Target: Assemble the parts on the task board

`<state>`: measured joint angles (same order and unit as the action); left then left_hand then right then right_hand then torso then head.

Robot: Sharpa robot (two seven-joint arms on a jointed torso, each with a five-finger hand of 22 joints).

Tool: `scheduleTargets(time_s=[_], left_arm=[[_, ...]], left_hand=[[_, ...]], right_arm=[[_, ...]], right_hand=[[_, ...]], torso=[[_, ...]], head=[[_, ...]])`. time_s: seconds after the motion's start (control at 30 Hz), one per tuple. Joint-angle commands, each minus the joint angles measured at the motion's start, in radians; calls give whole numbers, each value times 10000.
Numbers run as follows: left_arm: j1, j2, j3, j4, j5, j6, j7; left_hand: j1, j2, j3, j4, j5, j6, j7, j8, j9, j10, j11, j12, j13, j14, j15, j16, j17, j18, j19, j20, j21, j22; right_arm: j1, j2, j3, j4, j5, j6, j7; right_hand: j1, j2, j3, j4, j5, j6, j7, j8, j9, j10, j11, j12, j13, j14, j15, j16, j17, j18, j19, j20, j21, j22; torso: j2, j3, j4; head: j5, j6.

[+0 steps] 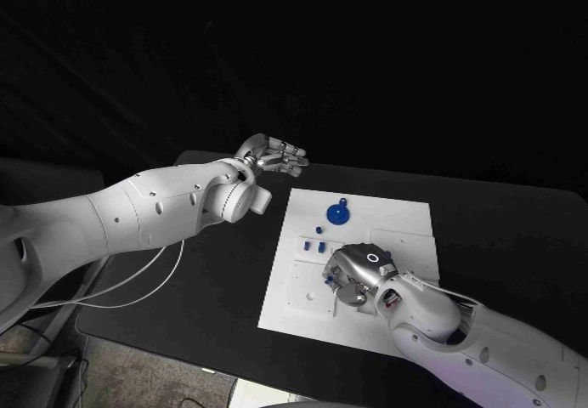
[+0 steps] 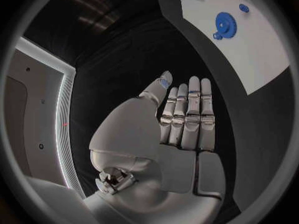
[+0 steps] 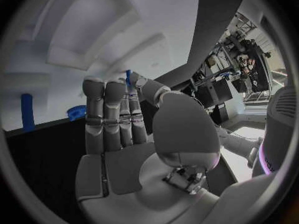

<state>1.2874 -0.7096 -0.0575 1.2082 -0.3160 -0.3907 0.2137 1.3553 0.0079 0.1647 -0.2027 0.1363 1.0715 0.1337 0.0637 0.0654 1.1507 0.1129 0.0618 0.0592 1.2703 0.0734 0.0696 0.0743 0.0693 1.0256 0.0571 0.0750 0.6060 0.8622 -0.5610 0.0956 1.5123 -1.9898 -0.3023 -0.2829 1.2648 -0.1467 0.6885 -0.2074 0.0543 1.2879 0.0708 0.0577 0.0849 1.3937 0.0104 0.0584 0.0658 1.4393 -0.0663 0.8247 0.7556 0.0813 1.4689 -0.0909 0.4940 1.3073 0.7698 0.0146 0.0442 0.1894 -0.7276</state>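
I read the parts as small, stiff, light plastic pieces, probably smooth enough to slip. They should stand a firm pinch but would tip or skate across the white board if nudged. A thin peg is best taken at its upper end between thumb and fingertip; the blue gear is better taken across its rim, or by the small knob at its edge.

The gear lies flat on the far part of the board. Two short blue pegs stand just near of it, toward the board's left side, and a smaller blue piece sits between gear and pegs.

The right robot hand is over the middle of the board, knuckles up. In the right wrist view a thin blue pin rises by its fingertips, apparently pinched against the thumb (the contact itself is hidden, so this is my judgement). More blue shows under the hand in the head view; I cannot tell which piece.

The left robot hand hangs over the black counter beyond the board's far-left corner, fingers straight and side by side, grasping nothing.
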Motion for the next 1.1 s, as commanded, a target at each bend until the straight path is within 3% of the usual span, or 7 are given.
scheduleTargets(time_s=[0.03, 0.23, 0.5, 0.87, 0.93, 1.07, 1.1], left_arm=[[13, 23, 9, 10, -32, 43, 100], [13, 34, 9, 9, -32, 47, 97], [13, 62, 9, 14, -32, 57, 81], [13, 59, 9, 14, -31, 70, 62], [13, 52, 9, 13, -31, 73, 53], [13, 41, 9, 14, -31, 83, 37], [14, 38, 9, 15, -31, 82, 34]], left_hand=[[10, 11, -17, 58, -41, -12, 1, -7, 13, -24, 14, 7, -4, -34, 60, -55, 10, -159, 65, 11, -47, -11], [10, 11, -17, 58, -41, -12, 1, -7, 13, -24, 14, 7, -4, -34, 60, -55, 10, -159, 65, 11, -47, -11], [10, 11, -17, 58, -41, -12, 1, -7, 13, -24, 14, 7, -4, -34, 60, -55, 10, -159, 65, 11, -47, -11], [10, 11, -17, 58, -41, -12, 1, -7, 13, -24, 14, 7, -4, -34, 60, -55, 10, -159, 65, 11, -47, -11], [10, 11, -17, 58, -41, -12, 1, -7, 13, -24, 14, 7, -4, -34, 60, -55, 10, -159, 65, 11, -47, -11], [10, 11, -17, 58, -41, -12, 1, -7, 13, -24, 14, 7, -4, -34, 60, -55, 10, -159, 65, 11, -47, -11], [10, 11, -17, 58, -41, -12, 1, -7, 13, -24, 14, 7, -4, -34, 60, -55, 10, -159, 65, 11, -47, -11]], right_arm=[[-11, 12, -7, -27, -138, 174, -39], [-12, 105, -34, -110, -190, 237, -52], [-12, 262, -153, -256, -364, 339, -69], [-12, 292, -194, -334, -334, 594, -211], [-11, 282, -197, -352, -259, 581, -219], [-10, 255, -199, -343, -112, 416, -236], [-10, 245, -199, -322, -91, 348, -281]], right_hand=[[6, 88, 59, 26, 14, 90, -10, 67, 17, 45, 7, 39, 5, -32, -71, -51, -2, 167, 406, -55, 36, 528], [5, 90, 59, 25, 13, 88, -10, 66, 18, 43, 7, 39, 5, -33, -70, -54, -2, 170, 404, -55, 25, 525], [4, 92, 59, 23, 13, 86, -9, 66, 18, 41, 8, 38, 5, -34, -70, -56, -1, 172, 402, -54, 14, 523], [-38, 86, 27, 42, 77, 22, 14, 57, 3, -30, 29, 32, -2, -58, -53, -78, -6, 173, 376, -37, -102, 494], [-203, -78, -31, 108, 692, -444, 142, 47, -119, -532, 181, 22, -33, -56, 36, -63, -2, 192, 372, 8, -152, 483], [-397, -392, -100, 265, 1001, -1024, 278, 51, -185, -1185, 383, 21, -51, -59, 162, -40, -18, 311, 389, 137, -229, 450], [-613, -685, -325, 368, 1021, -1381, 261, 27, -213, -1829, 540, 18, -62, -65, 261, -54, -45, 369, 373, 207, -447, 377]], torso=[[-1, -6, 3], [3, -5, 12], [1, -11, -1], [-8, -11, -15], [-9, -6, -21], [-7, -1, -15], [-4, -1, -7]], head=[[8, 8], [3, -9], [28, -56], [17, -42], [6, -34], [1, -25], [-5, -23]])
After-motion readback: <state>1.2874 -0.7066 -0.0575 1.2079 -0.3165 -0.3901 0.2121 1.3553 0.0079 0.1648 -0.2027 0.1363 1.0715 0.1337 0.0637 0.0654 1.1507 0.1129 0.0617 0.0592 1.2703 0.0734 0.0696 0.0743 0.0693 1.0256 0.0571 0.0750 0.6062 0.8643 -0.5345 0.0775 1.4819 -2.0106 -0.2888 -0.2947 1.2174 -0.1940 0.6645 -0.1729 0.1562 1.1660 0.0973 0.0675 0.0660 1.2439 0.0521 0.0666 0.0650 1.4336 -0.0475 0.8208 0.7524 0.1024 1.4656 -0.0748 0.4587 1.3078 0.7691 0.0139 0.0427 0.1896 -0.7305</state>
